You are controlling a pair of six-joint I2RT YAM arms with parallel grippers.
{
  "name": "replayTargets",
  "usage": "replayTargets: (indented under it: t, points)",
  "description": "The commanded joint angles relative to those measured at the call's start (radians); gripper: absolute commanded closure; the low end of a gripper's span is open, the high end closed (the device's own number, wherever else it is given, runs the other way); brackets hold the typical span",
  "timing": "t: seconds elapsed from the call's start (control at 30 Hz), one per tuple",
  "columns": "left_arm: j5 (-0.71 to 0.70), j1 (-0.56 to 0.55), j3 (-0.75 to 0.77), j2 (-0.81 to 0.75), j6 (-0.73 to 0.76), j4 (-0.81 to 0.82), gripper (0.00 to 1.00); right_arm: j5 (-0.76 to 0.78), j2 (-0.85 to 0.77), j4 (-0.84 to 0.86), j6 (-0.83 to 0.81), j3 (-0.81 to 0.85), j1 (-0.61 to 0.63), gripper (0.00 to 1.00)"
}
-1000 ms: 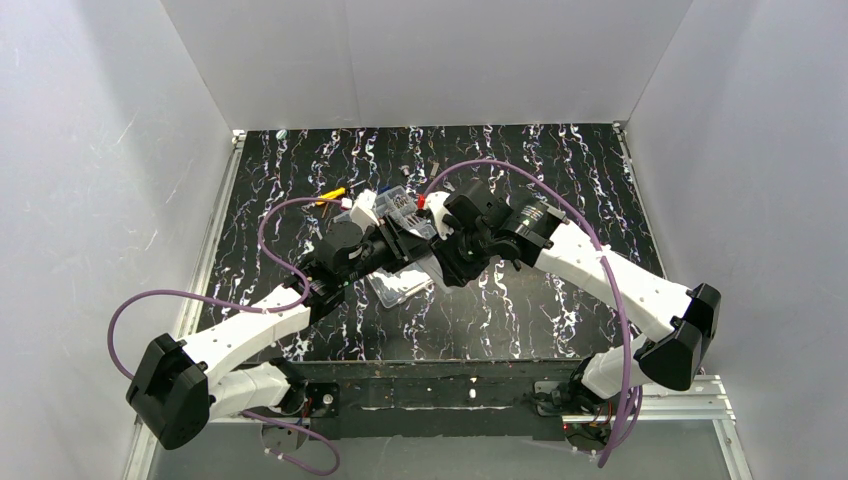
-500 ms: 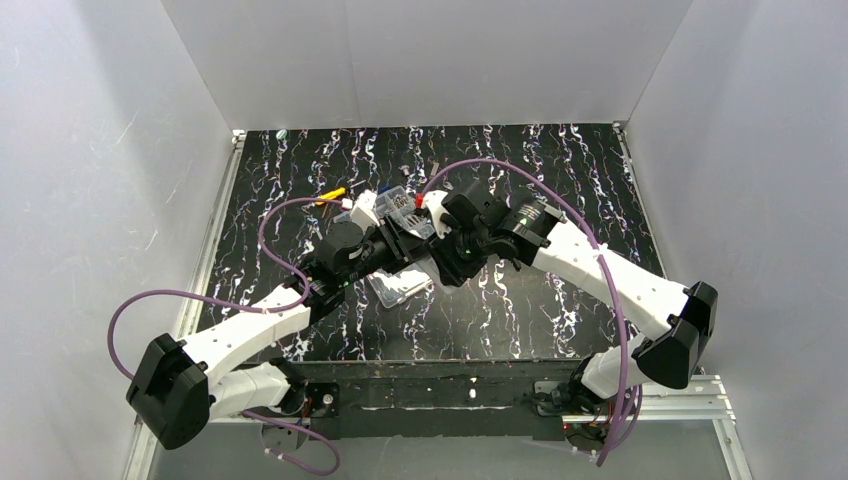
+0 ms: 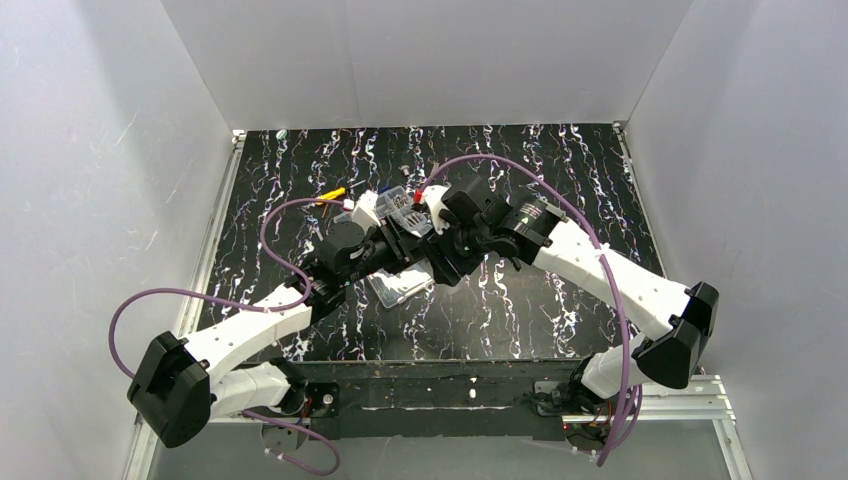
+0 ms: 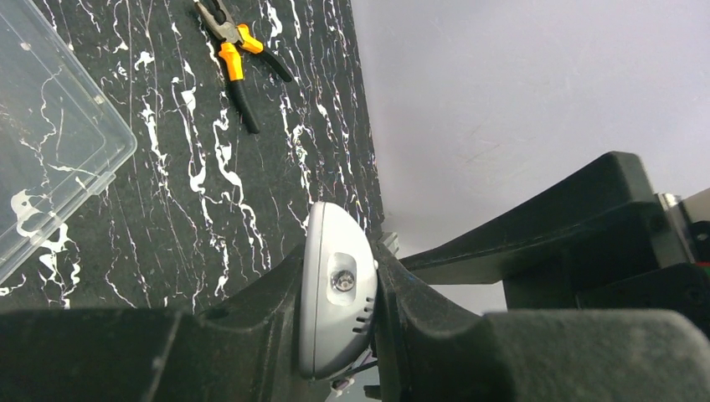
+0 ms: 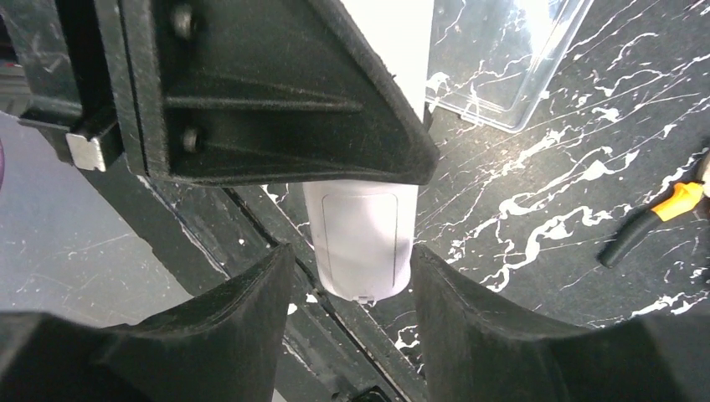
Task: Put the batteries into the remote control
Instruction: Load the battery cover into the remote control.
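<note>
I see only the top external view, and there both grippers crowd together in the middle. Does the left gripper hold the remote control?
Observer: Yes. The left wrist view shows the left gripper shut on the remote control, at its window end.
Operator: And the right gripper?
Observer: In the right wrist view the right gripper stands open around the remote's other end; a gap shows beside one finger.
Operator: Is its back closed?
Observer: It seems so: the battery cover appears in place on that end.
</note>
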Motion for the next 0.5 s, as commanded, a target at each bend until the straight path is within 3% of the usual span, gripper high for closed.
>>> replayTargets:
  t: [0.0,0.33,0.47]
  points:
    - [0.020,-0.003,0.009,-0.018,-0.009,0.070,1.00,0.015,-0.028,0.038,-0.011,0.069,-0.002,0.37]
    - [-0.011,-0.003,-0.009,-0.011,-0.067,0.095,1.00,0.098,-0.135,0.076,0.018,0.073,-0.040,0.33]
    - [-0.032,-0.003,-0.024,-0.006,-0.120,0.141,1.00,0.026,-0.224,0.123,0.057,-0.012,-0.132,0.33]
